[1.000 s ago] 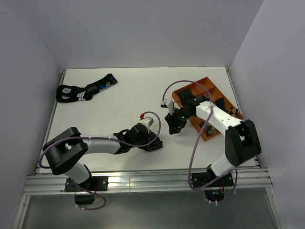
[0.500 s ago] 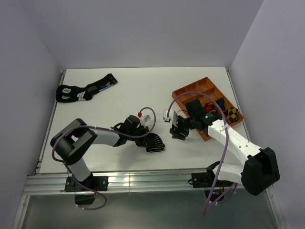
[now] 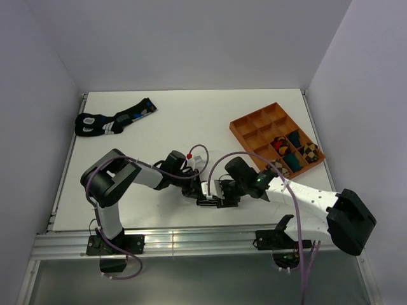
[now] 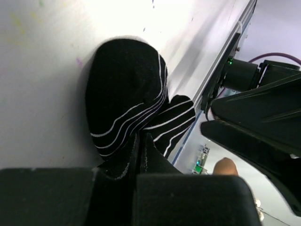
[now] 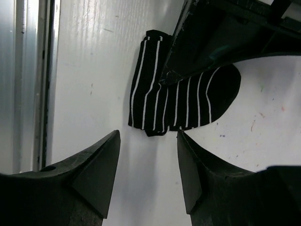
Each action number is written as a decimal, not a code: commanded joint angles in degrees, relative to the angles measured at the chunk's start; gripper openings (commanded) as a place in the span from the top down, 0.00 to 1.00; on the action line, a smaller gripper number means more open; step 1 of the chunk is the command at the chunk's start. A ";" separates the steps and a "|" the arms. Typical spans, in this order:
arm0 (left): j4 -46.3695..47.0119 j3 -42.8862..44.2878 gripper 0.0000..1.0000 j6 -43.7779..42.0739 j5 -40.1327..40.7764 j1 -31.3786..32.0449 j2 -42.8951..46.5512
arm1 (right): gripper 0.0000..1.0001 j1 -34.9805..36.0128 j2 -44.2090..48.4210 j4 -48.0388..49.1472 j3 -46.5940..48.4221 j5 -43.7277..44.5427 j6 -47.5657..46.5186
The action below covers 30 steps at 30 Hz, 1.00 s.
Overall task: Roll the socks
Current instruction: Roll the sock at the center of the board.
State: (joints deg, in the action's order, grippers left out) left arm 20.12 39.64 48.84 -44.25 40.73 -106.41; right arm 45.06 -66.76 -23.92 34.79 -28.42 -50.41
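A short black sock with thin white stripes (image 4: 126,106) lies partly folded on the white table near the front edge. My left gripper (image 4: 141,147) is shut on the sock's near edge, and its fingers press the fabric together. In the right wrist view the same sock (image 5: 186,101) lies just beyond my right gripper (image 5: 148,141), which stands open over bare table and touches nothing. From above, the left gripper (image 3: 191,184) and the right gripper (image 3: 210,196) meet at the sock from opposite sides.
An orange compartment tray (image 3: 249,122) at the right holds several rolled sock bundles (image 3: 280,145). A pair of black socks with blue and white marks (image 3: 114,118) lies at the back left. The table's metal front rail (image 3: 191,238) runs close in front of the right gripper.
My right arm has swung from the orange tray down and left to the striped sock. The left arm has bent at the elbow while its gripper stays shut on the sock.
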 commanded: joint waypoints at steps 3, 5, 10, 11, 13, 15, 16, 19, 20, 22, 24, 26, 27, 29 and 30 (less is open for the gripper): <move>-12.03 -1.49 1.00 -3.49 3.03 -0.12 -2.84 | 0.43 4.42 -2.23 8.88 -1.65 6.27 0.58; -12.47 -1.32 1.00 -3.49 3.11 -0.21 -2.66 | 0.43 6.35 -2.32 9.68 -1.74 7.50 1.19; -13.79 -0.79 1.00 -3.75 2.85 -0.39 -2.14 | 0.46 9.69 -3.90 8.01 0.37 9.26 3.74; -13.88 -0.62 1.00 -3.75 2.77 -0.39 -2.22 | 0.47 11.00 -4.08 8.45 0.20 10.13 4.00; -14.23 -0.35 1.00 -3.84 2.50 -0.48 -2.13 | 0.48 12.59 -4.87 10.03 -0.51 12.77 4.88; -14.06 -0.26 1.00 -3.84 2.33 -0.48 -2.05 | 0.48 14.61 -6.79 10.65 -0.25 14.35 5.67; -14.32 -0.09 1.00 -3.84 2.24 -0.48 -1.96 | 0.49 15.14 -7.59 10.91 -0.07 14.88 6.11; -14.49 0.09 1.00 -4.19 2.06 -0.56 -1.96 | 0.51 17.08 -10.31 11.26 0.90 17.43 7.08; -14.49 0.09 1.00 -4.28 1.80 -0.48 -2.05 | 0.51 17.43 -10.84 11.61 0.99 18.13 7.60; -14.58 0.09 1.00 -4.45 1.71 -0.65 -1.96 | 0.55 18.22 -12.33 11.53 1.77 19.02 7.87; -14.32 0.00 1.00 -4.45 1.45 -0.57 -1.70 | 0.62 18.31 -14.00 11.70 2.83 19.81 8.93; -13.71 -0.44 1.00 -4.11 1.01 -0.65 -1.17 | 0.67 18.22 -14.97 12.14 3.18 21.56 9.63; -13.18 -0.61 1.00 -4.02 1.01 -0.65 -0.91 | 0.71 18.22 -15.50 12.49 3.18 21.92 9.81; -12.13 -1.75 0.99 -3.23 0.92 -0.57 -0.03 | 0.74 18.14 -15.68 12.50 3.27 22.18 10.42; -11.77 -2.10 0.97 -2.96 1.44 -0.65 0.41 | 0.76 18.05 -15.85 10.84 3.88 20.97 10.42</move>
State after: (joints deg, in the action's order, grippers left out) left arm 12.91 40.45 48.80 -47.51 39.86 -106.08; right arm 62.87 -80.84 -13.61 36.84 -8.58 -41.58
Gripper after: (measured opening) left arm 0.032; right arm 0.263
